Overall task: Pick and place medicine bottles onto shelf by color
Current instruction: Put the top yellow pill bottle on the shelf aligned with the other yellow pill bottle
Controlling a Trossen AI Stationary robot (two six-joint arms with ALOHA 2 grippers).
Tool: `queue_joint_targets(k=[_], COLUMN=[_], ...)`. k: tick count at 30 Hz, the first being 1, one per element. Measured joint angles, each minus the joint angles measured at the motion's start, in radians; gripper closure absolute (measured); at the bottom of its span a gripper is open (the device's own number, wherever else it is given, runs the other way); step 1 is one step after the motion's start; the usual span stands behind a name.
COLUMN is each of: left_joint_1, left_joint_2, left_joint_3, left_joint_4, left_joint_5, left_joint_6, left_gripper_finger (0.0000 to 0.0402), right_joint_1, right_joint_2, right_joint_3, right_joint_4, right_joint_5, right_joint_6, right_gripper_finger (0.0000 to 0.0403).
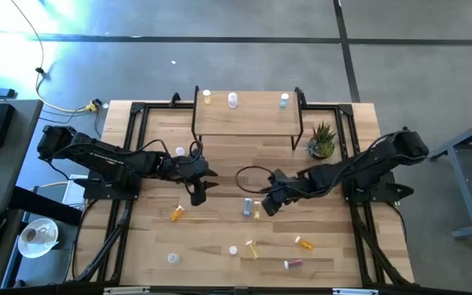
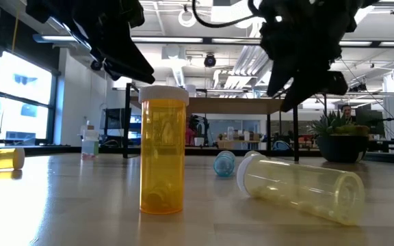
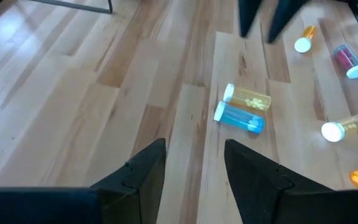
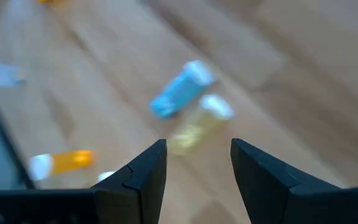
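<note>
While both arms are reaching in over the middle of the table [image 1: 220, 156], neither claw is holding anything. The left claw [image 1: 201, 190] is hovering above bare planks with its fingers [image 3: 143, 177] spread and nothing between them. The right claw [image 1: 267, 205] is hovering just beside a blue bottle [image 1: 247, 206] and a pale yellow bottle [image 1: 256, 209], which are lying side by side on the table; its fingers [image 4: 148, 168] are also standing apart, empty.

The shelf [image 1: 247, 115] is standing at the far edge of the table, carrying three upright bottles along its back edge: a yellow one [image 1: 207, 97], a clear one [image 1: 233, 100] and a blue-grey one [image 1: 284, 101].

Most of the remaining bottles are lying or standing on the near half of the table:
- an orange bottle [image 1: 176, 214] is lying near the left claw;
- a yellow bottle [image 1: 252, 248] and an orange-yellow bottle [image 1: 304, 242] are lying nearer the front;
- a pinkish-red bottle [image 1: 292, 263] is lying near the front edge;
- two white-capped bottles [image 1: 172, 258] are standing near the front, well apart.

A potted plant [image 1: 322, 141] is sitting just beside the right end of the shelf.
</note>
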Motion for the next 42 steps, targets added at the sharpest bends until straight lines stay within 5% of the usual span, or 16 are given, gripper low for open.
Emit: queue_joint_targets(k=[8, 42], left_joint_1=[0.000, -0.001], left_joint_2=[0.000, 0.001], left_joint_3=[0.000, 0.000], left_joint_4=[-0.006, -0.035], left_joint_5=[0.000, 0.002], left_joint_6=[-0.001, 0.000], left_gripper_finger=[0.0248, 0.0248], right_joint_1=[0.045, -0.020], right_joint_2=[0.105, 0.254], right_joint_3=[0.000, 0.000], right_joint_4=[0.184, 0.156], right_joint_5=[-0.003, 0.048], right_joint_6=[0.039, 0.180], right_gripper_finger=[0.0233, 0.0233])
